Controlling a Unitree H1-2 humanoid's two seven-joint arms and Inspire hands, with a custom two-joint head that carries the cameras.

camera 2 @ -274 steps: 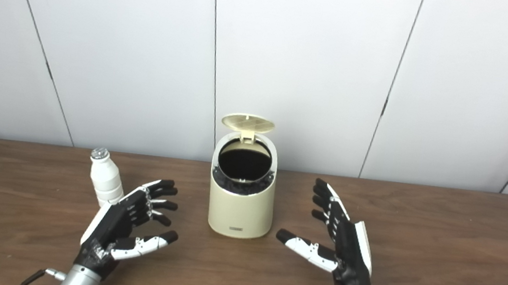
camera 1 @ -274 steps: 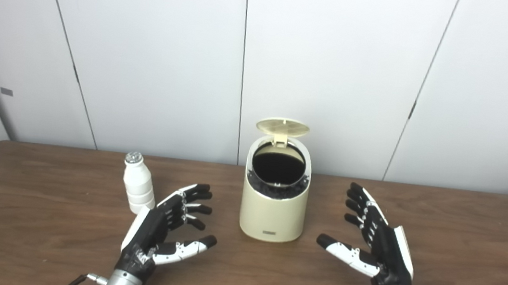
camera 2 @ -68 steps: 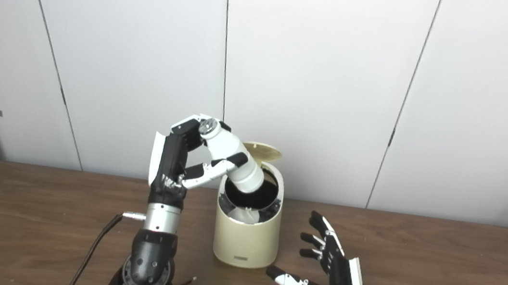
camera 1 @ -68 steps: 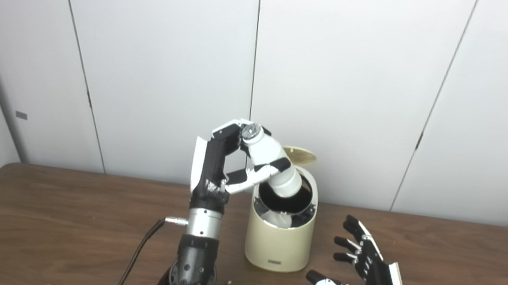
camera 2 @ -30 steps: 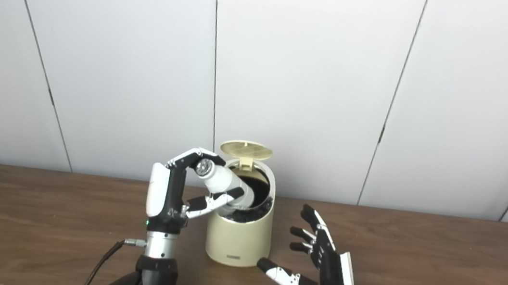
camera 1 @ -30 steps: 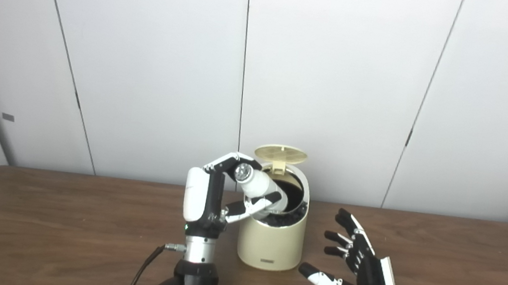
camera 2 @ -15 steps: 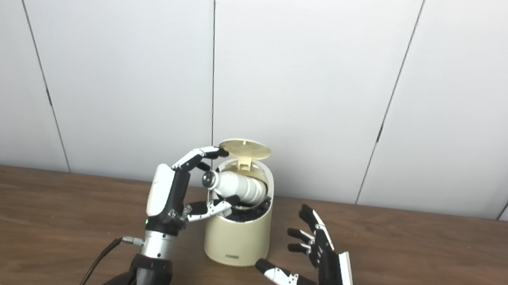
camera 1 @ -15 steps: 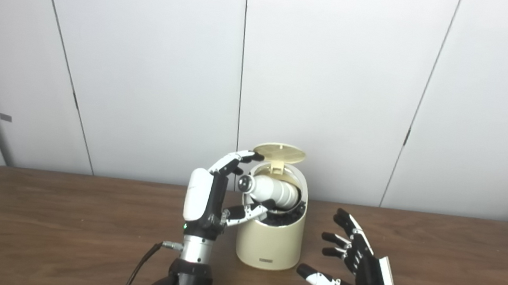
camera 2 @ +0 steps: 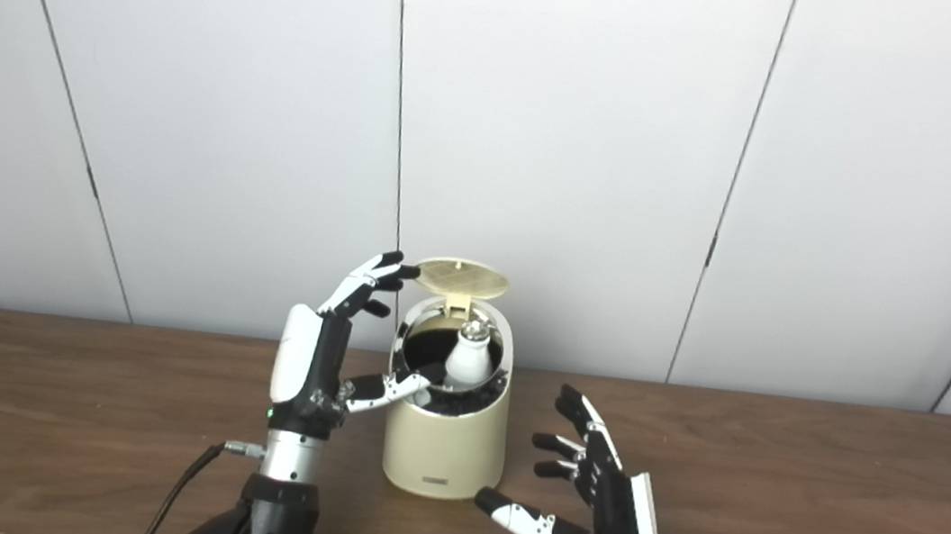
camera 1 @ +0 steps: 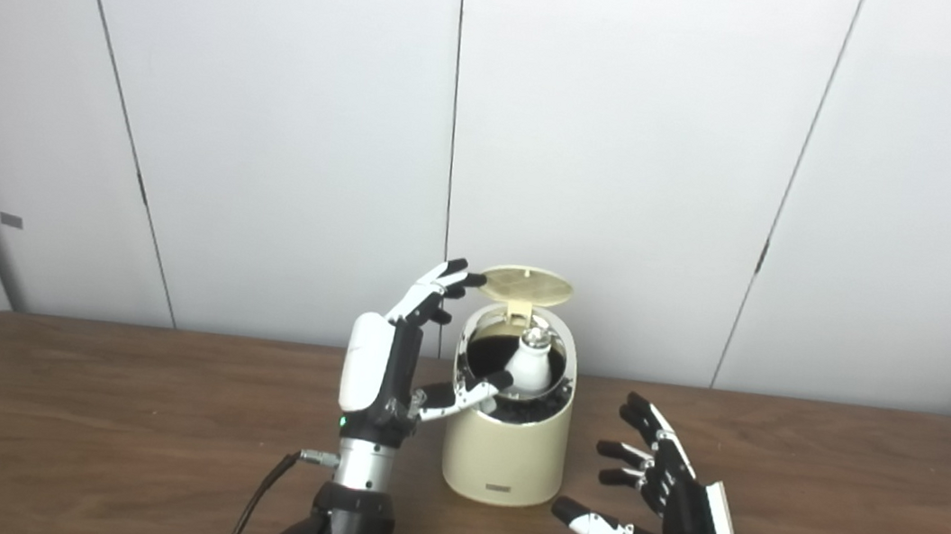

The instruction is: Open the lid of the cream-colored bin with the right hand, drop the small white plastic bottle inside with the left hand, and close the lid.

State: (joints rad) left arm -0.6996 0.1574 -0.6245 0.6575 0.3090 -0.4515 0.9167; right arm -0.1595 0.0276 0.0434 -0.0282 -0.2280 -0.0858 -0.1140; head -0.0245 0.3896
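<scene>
Bottle [camera 1: 529, 366] sits upright inside bin [camera 1: 504, 452], lid [camera 1: 525, 284] up at 12 o'clock; our left hand [camera 1: 391, 365] released, right hand [camera 1: 661, 526] splayed empty; next we close lid.

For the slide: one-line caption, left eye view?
Bottle upright inside open-lidded bin; left hand open beside it, right hand open.

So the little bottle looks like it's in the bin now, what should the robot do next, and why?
Probably draw the left hand back from the bin. The bottle stands inside the opening, neck up, and that hand is open, holding nothing, with its thumb at the rim. The lid is up, and the right hand waits open beside the bin to close it.
</scene>
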